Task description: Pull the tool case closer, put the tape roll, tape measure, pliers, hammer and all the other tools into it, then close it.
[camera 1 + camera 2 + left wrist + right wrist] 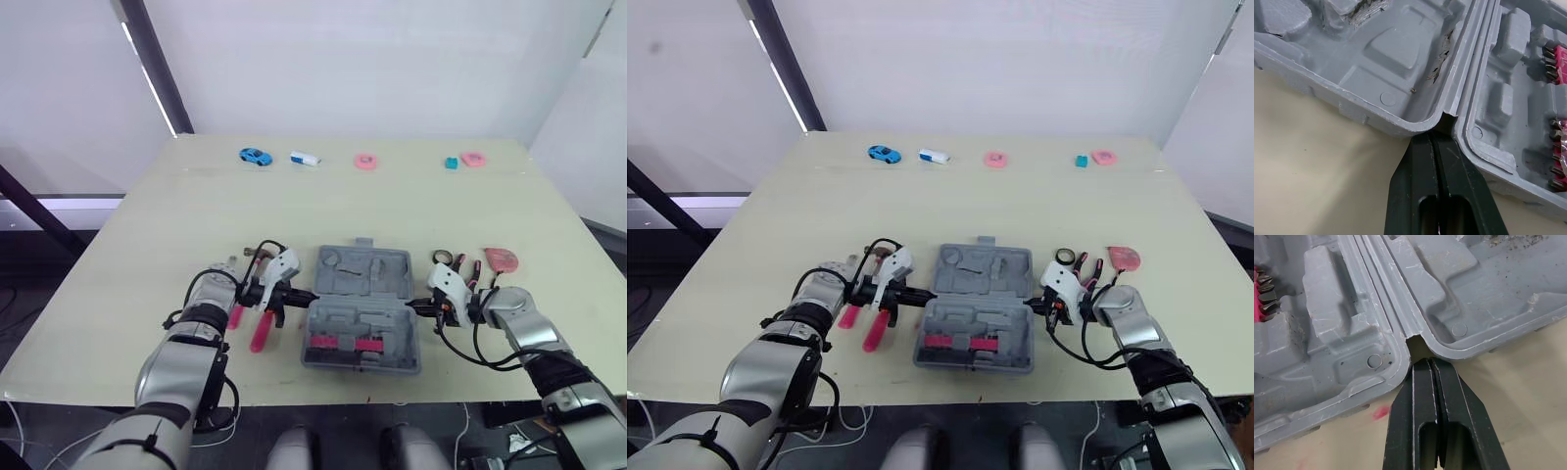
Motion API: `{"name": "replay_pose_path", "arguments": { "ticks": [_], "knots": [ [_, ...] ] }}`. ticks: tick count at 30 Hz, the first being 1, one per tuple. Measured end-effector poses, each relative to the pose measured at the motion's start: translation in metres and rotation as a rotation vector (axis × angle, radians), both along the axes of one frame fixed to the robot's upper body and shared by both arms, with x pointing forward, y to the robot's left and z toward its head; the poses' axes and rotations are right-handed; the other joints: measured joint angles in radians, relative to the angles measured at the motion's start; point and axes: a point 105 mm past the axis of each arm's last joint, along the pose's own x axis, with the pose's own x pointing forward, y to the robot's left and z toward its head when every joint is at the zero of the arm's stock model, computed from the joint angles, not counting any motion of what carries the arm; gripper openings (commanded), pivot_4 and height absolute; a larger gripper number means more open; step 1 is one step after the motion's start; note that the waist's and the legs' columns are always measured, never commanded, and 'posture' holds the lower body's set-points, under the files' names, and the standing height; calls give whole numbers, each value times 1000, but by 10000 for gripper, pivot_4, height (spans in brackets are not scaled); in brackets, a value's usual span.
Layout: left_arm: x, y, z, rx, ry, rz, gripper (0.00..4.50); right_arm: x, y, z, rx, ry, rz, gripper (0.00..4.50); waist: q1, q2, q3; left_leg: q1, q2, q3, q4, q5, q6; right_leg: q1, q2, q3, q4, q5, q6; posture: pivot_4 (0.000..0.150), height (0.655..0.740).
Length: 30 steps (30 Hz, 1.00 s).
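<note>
A pale cream counter (294, 215) carries a grey moulded-plastic tool case (364, 323), lying open flat near the middle of the front edge, with pink bit strips (338, 343) in its nearer half. Broad bare surface stretches behind it to a row of small objects (365, 162) along the far edge. The left pincer (1436, 137) and right pincer (1430, 363), both clenched and empty, sit with their tips at the hinge notches on either side. Pink-handled tools (261, 333) lie just left of the case; pliers (468, 269), a pink tape measure (502, 259) and a tape roll (441, 258) lie just right.
</note>
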Motion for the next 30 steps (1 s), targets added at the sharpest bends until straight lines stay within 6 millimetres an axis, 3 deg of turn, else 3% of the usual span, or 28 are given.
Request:
{"name": "replay_pose_path", "arguments": {
  "ticks": [30],
  "knots": [
    [-33,2,-4,53,24,-24,631,-20,-1,1,19,38,8,0,3,0,0,0,0,0,1,0,0,0,0,0,0,0,0,1500,7395]
  ]
}}
